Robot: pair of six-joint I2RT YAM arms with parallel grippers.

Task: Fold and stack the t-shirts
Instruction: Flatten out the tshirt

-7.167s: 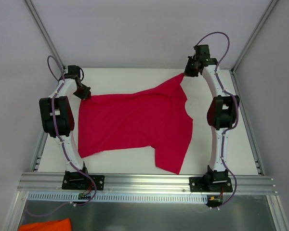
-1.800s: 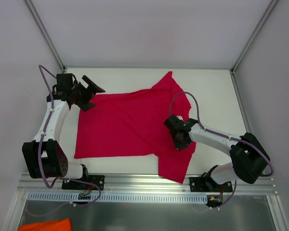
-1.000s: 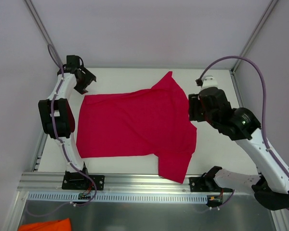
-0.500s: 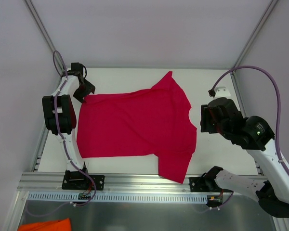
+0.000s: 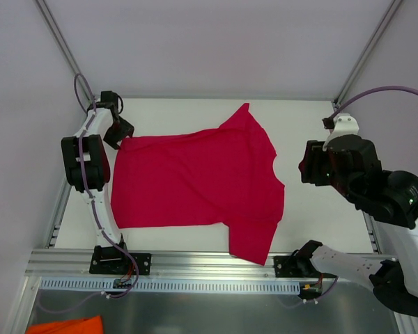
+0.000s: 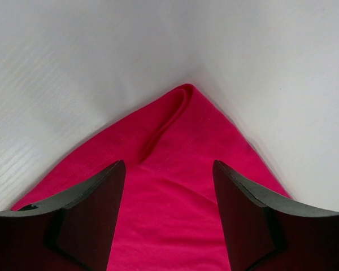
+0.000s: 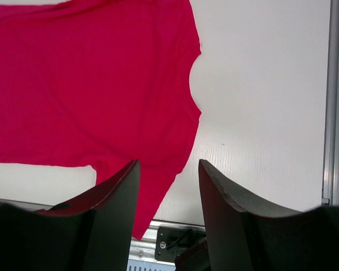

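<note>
T-shirt [image 5: 195,181] lies spread flat on the table [image 5: 306,120], unfolded. Right gripper [image 7: 168,169] hangs high over its right edge, half-open, empty. Left gripper [image 6: 168,166] is open over the far-left corner, nothing pinched. Drop lower and catch both layers before closing.

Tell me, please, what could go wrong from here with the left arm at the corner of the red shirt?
The left gripper stands open over the far left corner of the t-shirt, where the edge is rolled into a small ridge. Closing there may catch only that roll, and thin cloth could slip out. The right gripper hangs open and empty, high above the table, so a pull by the left arm alone would probably drag and bunch the shirt.
</note>
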